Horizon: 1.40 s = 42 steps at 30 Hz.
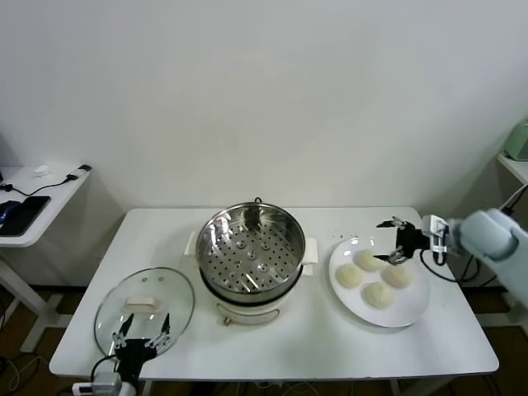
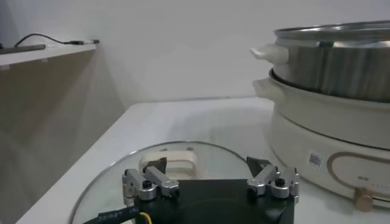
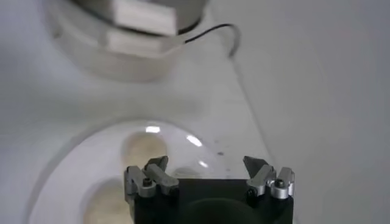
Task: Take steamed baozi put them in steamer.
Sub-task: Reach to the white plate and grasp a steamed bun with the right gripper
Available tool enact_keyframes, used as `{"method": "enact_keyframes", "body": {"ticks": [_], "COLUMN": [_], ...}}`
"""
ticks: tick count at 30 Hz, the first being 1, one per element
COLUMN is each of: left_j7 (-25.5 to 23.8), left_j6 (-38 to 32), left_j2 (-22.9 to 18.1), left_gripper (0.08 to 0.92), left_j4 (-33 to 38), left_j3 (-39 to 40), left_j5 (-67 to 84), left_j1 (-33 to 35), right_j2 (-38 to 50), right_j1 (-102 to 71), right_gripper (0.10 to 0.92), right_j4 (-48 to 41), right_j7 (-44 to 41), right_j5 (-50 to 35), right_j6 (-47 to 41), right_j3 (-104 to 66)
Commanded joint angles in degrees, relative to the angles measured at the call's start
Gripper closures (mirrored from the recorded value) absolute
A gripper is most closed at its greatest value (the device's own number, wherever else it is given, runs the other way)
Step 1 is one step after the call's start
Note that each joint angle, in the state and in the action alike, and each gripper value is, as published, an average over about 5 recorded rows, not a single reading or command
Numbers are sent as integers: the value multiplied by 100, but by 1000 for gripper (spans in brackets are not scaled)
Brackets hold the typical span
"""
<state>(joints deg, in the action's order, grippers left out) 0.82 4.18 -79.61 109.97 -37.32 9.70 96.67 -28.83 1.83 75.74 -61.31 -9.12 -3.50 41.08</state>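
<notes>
The steamer (image 1: pixel 251 256), a shiny steel pot with a perforated tray, stands empty at the table's middle; its side shows in the left wrist view (image 2: pixel 332 79). Four cream-white baozi (image 1: pixel 349 275) lie on a white plate (image 1: pixel 410 312) to its right. My right gripper (image 1: pixel 394 241) is open and empty, hovering over the plate's far edge above the baozi; two baozi (image 3: pixel 144 148) show in the right wrist view under the gripper (image 3: pixel 206 163). My left gripper (image 1: pixel 141 329) is open and empty at the front left, over the glass lid; it also shows in its own wrist view (image 2: pixel 207 162).
A round glass lid (image 1: pixel 144 303) with a white handle (image 2: pixel 172 163) lies on the table at the front left. A side table (image 1: pixel 33 206) with a phone and cables stands at the far left. A black cord runs behind the steamer.
</notes>
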Motion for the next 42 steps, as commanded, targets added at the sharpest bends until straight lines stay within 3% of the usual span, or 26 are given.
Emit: {"method": "enact_keyframes", "body": {"ticks": [1,8,17,42], "left_j7": [0,-1,-21,-22], "left_j6": [-15,-75,-45,-69], "left_j2": [-17,-17,-16,-24], "left_gripper": [177,177,177,177], "left_j4": [30,55,55,-108], "left_j3": [5,-42,-82,-60], "left_j5": [-24,-35,21,11], "left_j1": [14,18,13,-18], "right_j2": [-374,-1457,-2236,-2993], "right_j1": [3052,2946,1789,484], "right_gripper": [203,203,203,210], "right_j4": [-1051,-2149,-2880,-4098], "right_j7": [-1480,-1273,-785,-92], "right_j5": [234,12,-116,805], "right_j6": [602,536,151,-66], "right_j3": [3621,3860,2931,1535]}}
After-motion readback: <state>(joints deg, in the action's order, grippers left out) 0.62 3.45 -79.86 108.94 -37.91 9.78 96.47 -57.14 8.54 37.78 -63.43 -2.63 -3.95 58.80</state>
